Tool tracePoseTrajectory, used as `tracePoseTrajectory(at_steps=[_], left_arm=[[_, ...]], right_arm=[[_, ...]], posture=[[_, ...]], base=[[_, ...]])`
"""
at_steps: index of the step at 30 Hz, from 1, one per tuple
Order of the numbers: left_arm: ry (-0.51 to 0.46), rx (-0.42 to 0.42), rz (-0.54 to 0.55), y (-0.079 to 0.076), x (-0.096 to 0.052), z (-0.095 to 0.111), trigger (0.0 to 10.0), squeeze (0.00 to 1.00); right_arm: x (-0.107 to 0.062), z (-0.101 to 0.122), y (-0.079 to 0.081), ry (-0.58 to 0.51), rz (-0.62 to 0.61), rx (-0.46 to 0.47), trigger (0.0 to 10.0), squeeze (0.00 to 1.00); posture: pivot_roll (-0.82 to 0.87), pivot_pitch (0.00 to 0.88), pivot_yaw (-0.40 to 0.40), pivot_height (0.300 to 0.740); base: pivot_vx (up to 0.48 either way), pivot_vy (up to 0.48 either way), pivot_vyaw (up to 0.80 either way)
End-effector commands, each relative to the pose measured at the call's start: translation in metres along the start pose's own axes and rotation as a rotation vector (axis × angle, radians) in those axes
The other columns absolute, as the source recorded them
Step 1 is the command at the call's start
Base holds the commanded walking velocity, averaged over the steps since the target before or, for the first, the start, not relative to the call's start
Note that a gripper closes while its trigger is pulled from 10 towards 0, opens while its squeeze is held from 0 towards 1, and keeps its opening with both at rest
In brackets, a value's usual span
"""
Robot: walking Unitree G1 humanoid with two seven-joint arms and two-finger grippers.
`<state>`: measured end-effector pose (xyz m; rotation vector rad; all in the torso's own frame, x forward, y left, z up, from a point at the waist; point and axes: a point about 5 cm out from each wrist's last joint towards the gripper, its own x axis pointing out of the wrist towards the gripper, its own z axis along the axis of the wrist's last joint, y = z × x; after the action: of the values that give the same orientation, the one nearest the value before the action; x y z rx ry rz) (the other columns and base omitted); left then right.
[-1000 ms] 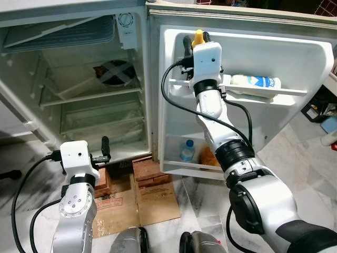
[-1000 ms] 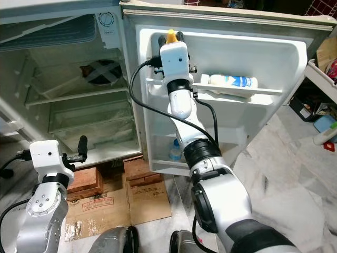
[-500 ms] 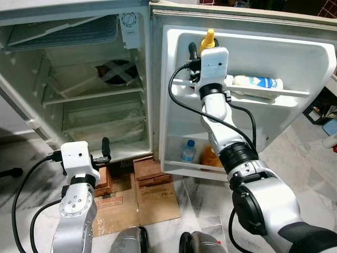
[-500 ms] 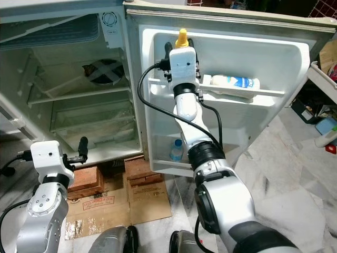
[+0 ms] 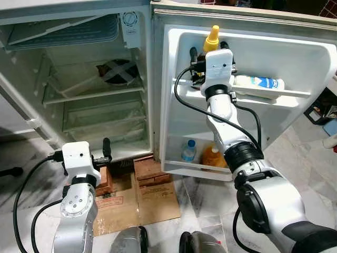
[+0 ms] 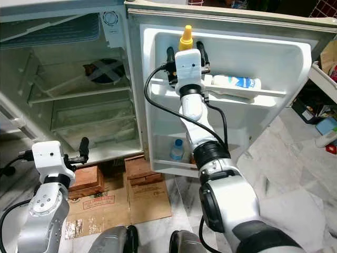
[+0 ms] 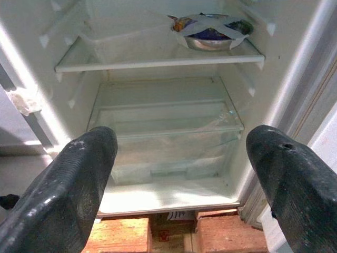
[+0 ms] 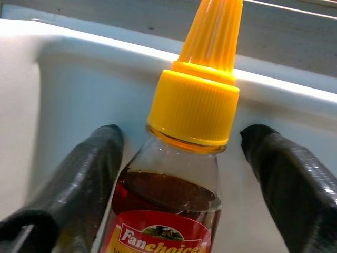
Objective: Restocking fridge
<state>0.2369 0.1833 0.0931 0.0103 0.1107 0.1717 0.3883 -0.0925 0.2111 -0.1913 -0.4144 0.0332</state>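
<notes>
Fridge open, right hand at upper door shelf

Near: left hand (image 7: 174, 174) low before the fridge (image 5: 95, 105), fingers spread, empty. Far: right hand (image 8: 179, 158) fingers wide apart either side of the bottle (image 8: 184, 137), not gripping; bottle upright on the door shelf (image 5: 287, 97)

Even, bright indoor light; both head views sharp with no motion blur. White fridge door liner (image 5: 295, 68) runs near overexposure, some detail probably lost there. Fridge interior (image 5: 89, 105) slightly dimmer, soft shadows under shelves. Wrist views softer: near fingers (image 7: 73, 179) out of focus, yellow bottle cap (image 8: 195, 105) crisp.
</notes>
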Motion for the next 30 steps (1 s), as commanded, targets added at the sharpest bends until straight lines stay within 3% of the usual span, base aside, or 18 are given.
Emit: tracePoseTrajectory(at_steps=[1, 12, 19, 26, 28, 29, 30], left_arm=[[0.009, 0.004, 0.001, -0.001, 0.001, -0.002, 10.0, 0.00], [0.009, 0.003, 0.003, -0.001, 0.001, -0.002, 10.0, 0.00], [0.005, 0.004, -0.001, -0.002, 0.002, -0.001, 10.0, 0.00], [0.006, 0.004, -0.002, -0.002, 0.003, -0.001, 10.0, 0.00], [0.005, 0.004, -0.004, -0.002, 0.003, -0.001, 10.0, 0.00], [0.005, 0.004, -0.004, -0.002, 0.003, -0.001, 10.0, 0.00], [0.005, 0.004, -0.004, -0.002, 0.003, -0.001, 10.0, 0.00]], right_arm=[[-0.001, -0.006, -0.008, 0.029, -0.031, 0.009, 10.0, 1.00], [-0.002, -0.007, -0.011, 0.035, -0.034, 0.009, 10.0, 1.00], [-0.004, -0.020, -0.024, 0.135, -0.128, 0.071, 10.0, 1.00], [-0.005, -0.020, -0.028, 0.130, -0.132, 0.058, 10.0, 1.00], [-0.004, -0.020, -0.029, 0.128, -0.134, 0.058, 10.0, 0.97], [-0.004, -0.020, -0.030, 0.127, -0.137, 0.057, 10.0, 0.81], [-0.004, -0.019, -0.031, 0.126, -0.139, 0.057, 10.0, 0.81]], posture=[[0.13, 0.120, -0.025, 0.740], [0.13, 0.117, -0.025, 0.740], [0.12, 0.115, -0.024, 0.740], [0.12, 0.114, -0.023, 0.740], [0.12, 0.113, -0.022, 0.740], [0.12, 0.113, -0.021, 0.740], [0.12, 0.113, -0.021, 0.740]], base=[[0.000, 0.000, 0.00], [0.000, 0.000, 0.00], [0.000, 0.000, 0.00], [0.000, 0.000, 0.00], [0.000, 0.000, 0.00], [0.000, 0.000, 0.00], [0.000, 0.000, 0.00]])
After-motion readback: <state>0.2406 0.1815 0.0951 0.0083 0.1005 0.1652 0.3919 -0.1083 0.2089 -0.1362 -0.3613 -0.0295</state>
